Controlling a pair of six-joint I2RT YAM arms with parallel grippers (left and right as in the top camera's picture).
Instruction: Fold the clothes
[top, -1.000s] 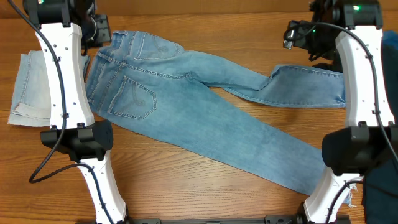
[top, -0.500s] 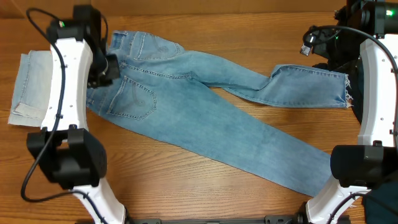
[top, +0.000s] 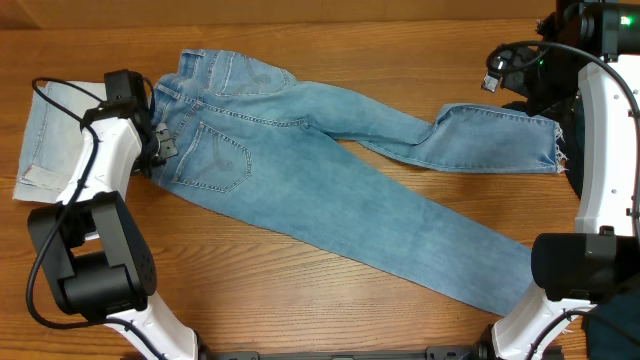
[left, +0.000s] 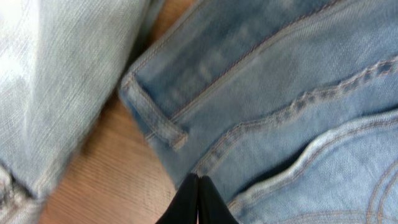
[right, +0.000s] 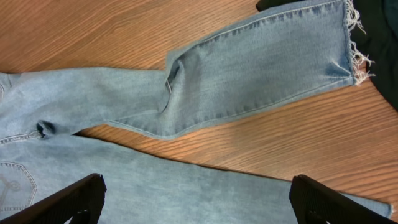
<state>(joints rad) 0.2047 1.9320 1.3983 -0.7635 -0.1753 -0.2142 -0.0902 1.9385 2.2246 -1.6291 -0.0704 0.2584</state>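
jeans (top: 330, 170), lower hem: hidden behind right arm base (top: 575, 265)
paler denim (left: 56, 81): blurred, left of left claw (left: 198, 202)
dark garment (right: 380, 31): cut off, far right of right claw (right: 198, 202)

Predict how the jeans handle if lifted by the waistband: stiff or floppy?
Probably floppy: the jeans lie flat, and the upper leg kinks at a soft fold. Likely heavyish for cloth; their length would trail and drag on the wooden table. The frayed hem might snag.
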